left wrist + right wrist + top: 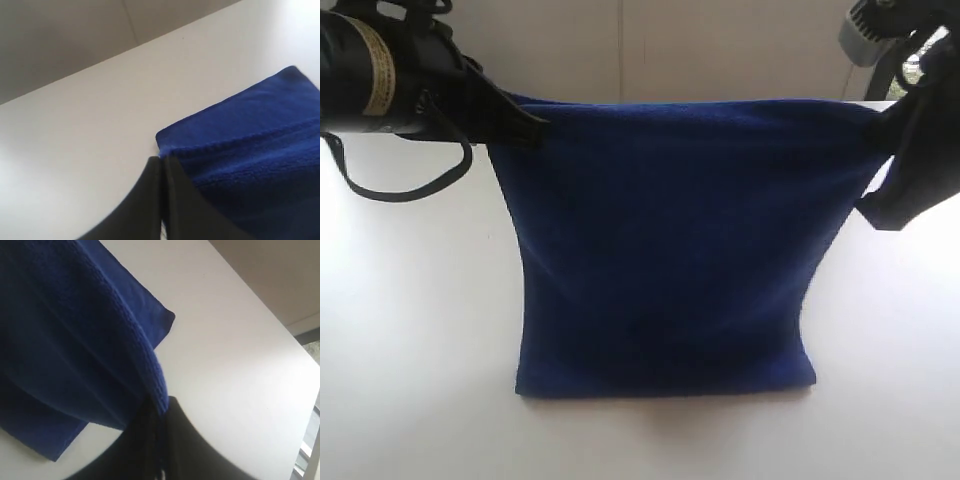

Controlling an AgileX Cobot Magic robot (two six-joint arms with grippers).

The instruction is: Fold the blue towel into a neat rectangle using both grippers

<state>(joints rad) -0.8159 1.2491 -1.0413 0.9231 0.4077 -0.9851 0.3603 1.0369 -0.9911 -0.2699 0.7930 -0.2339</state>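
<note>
I have the left gripper at ten o'clock and the right gripper at two, each pinching a side edge of the towel, stretched level, I judge, so it folds square. Its bottom edge rests on the table at six.
</note>
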